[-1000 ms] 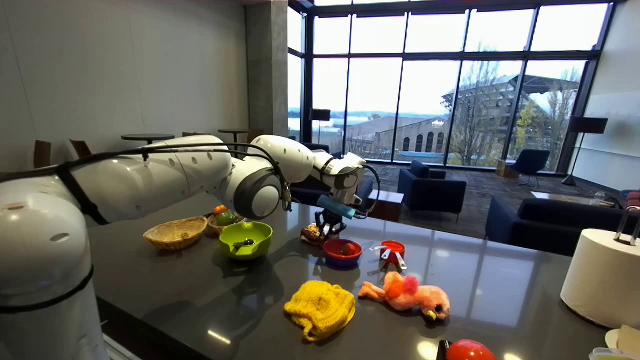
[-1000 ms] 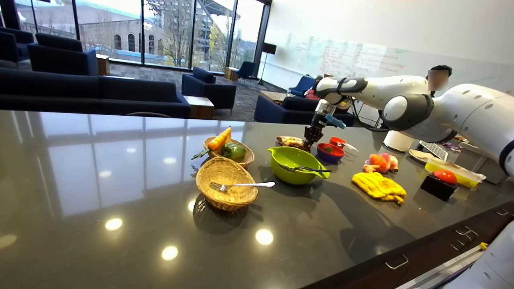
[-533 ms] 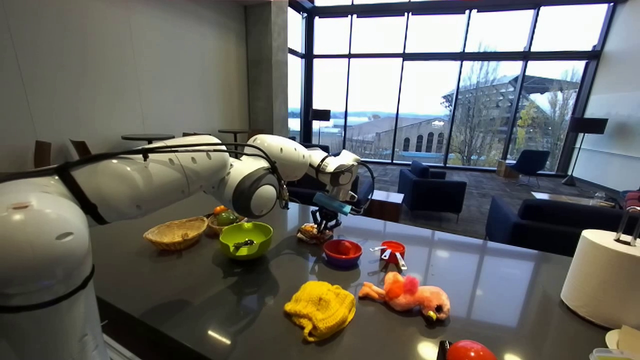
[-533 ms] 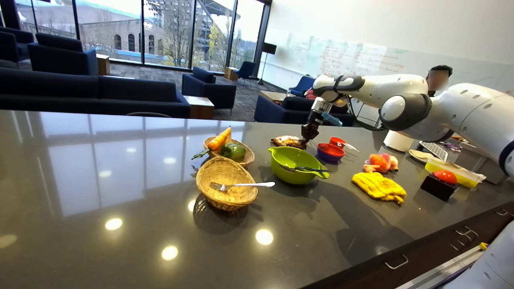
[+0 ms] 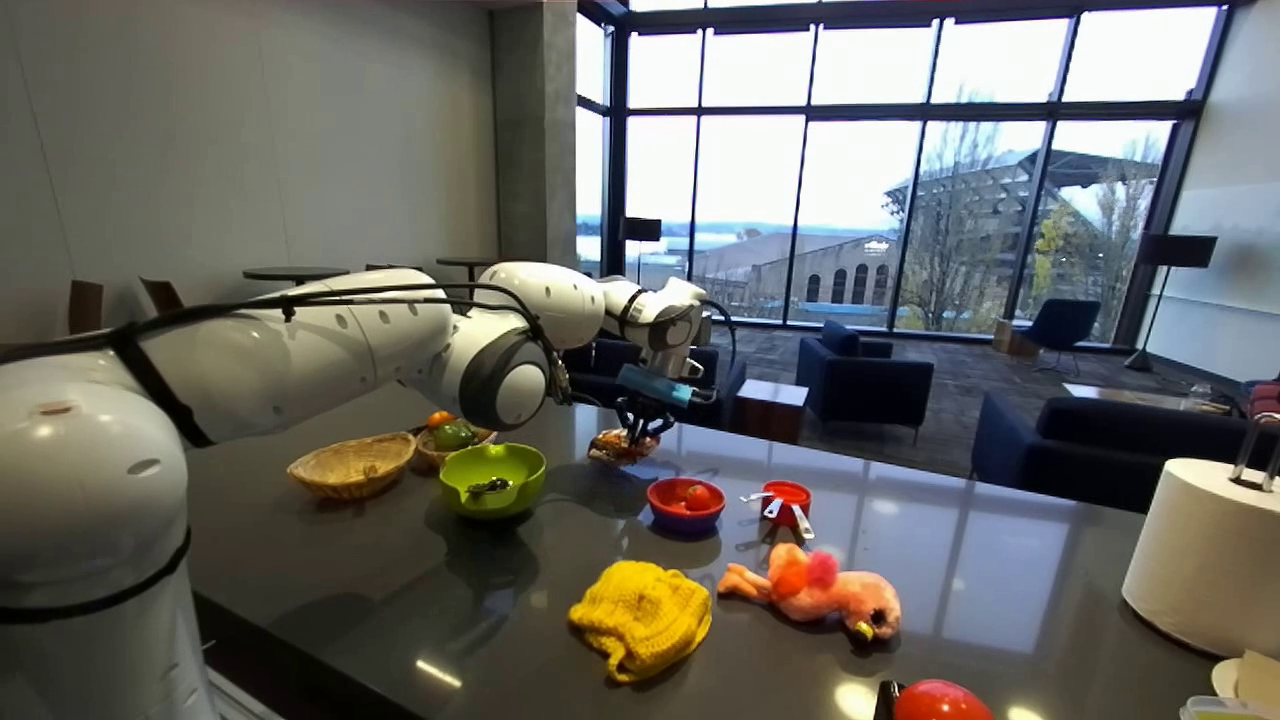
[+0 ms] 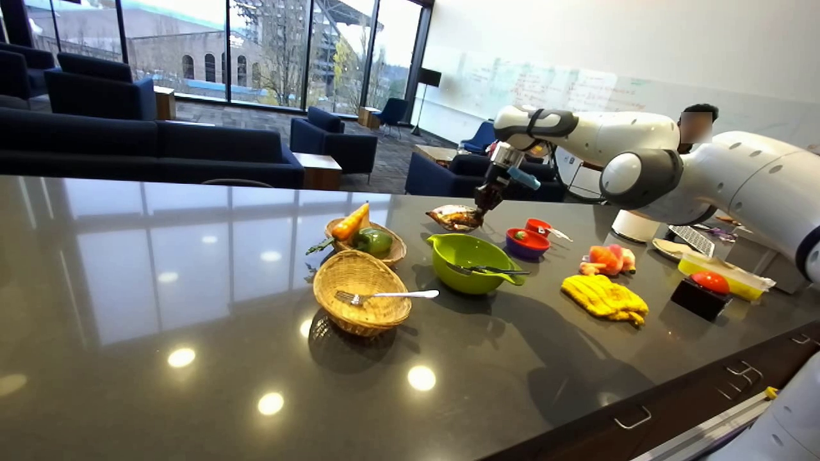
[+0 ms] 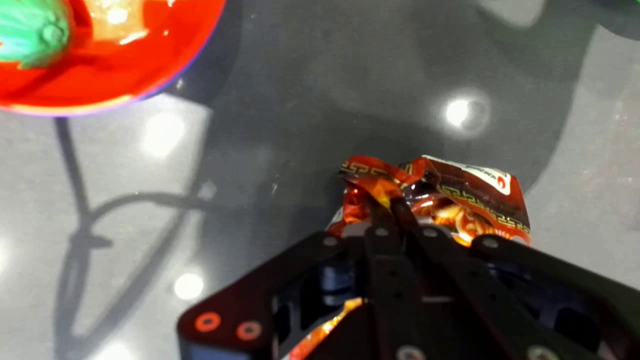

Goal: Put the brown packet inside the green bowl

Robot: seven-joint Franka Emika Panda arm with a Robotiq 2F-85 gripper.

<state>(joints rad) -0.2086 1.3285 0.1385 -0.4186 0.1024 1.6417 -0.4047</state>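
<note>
The Panda arm (image 5: 400, 345) is arching over the counter (image 6: 346, 410) there, its gripper (image 7: 387, 202) pointing down and pinching the brown packet (image 6: 451, 218) near, but outside, the green bowl (image 6: 464, 283). Black-handled cutlery (image 6: 493, 270) is resting in that bowl. A wicker basket (image 6: 368, 317) is bearing a fork (image 6: 403, 295); another basket (image 6: 399, 253), a carrot (image 6: 350, 222) and green pepper (image 6: 373, 241); the red-purple bowl (image 6: 526, 250) is cradling a green-capped fruit (image 5: 698, 497).

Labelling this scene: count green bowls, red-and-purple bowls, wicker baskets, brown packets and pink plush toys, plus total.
Green bowl: 1
Red-and-purple bowl: 1
Wicker baskets: 2
Brown packet: 1
Pink plush toy: 1
Total: 6
</note>
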